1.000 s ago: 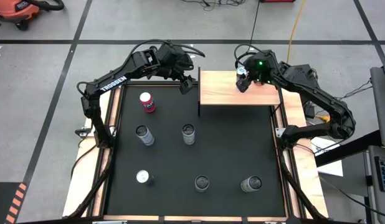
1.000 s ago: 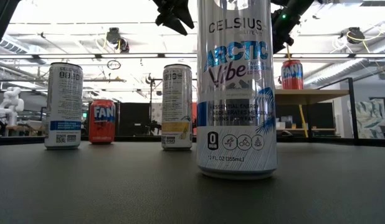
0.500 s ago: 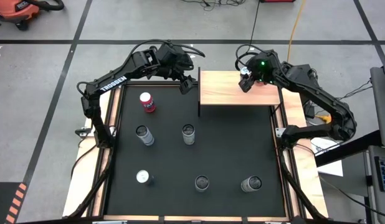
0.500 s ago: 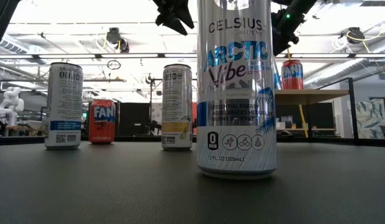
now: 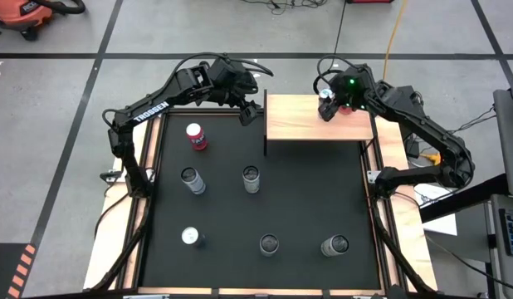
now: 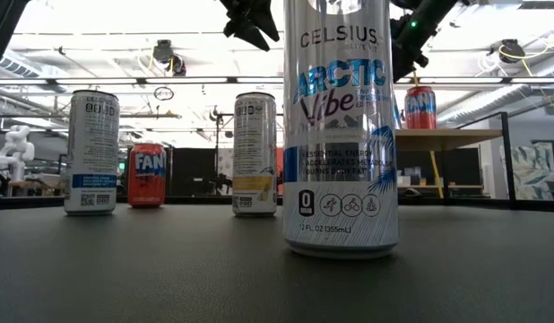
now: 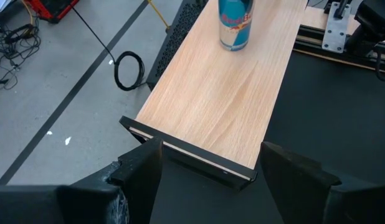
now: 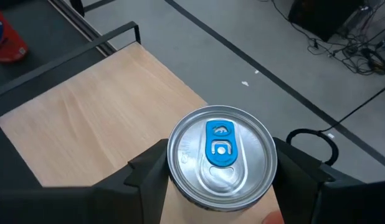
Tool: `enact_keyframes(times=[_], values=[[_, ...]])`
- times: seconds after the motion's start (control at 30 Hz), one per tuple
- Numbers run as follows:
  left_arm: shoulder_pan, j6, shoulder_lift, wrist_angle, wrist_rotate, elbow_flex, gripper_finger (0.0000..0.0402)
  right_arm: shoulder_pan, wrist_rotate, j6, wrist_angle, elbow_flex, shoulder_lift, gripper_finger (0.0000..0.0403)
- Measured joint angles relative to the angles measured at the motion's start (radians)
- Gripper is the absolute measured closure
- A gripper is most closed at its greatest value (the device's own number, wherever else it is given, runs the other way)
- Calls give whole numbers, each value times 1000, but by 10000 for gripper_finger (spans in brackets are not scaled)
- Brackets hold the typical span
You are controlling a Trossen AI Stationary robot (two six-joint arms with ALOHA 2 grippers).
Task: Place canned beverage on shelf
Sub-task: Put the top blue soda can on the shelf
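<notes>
The right pincer point(image 8: 220, 186) hangs over the can point(image 8: 221, 155) standing on the shelf point(image 8: 99, 118), fingers spread beside it. It should rise straight up, clear. The left pincer point(image 7: 208, 168) waits spread at the shelf's other end.

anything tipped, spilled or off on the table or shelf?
Nothing stands out. The can on the shelf stands upright, right hand around it; the cans on the mat are all upright, with no spill. Left hand hovers open by the shelf's end.
</notes>
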Motion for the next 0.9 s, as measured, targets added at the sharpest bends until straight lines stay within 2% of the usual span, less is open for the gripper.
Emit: enact_keyframes(times=[0.7,0.9], values=[[0,0,0,0,0,0,135,0,5,-2,4,0,0,197],[0,0,0,0,0,0,135,0,5,-1,3,0,0,171]])
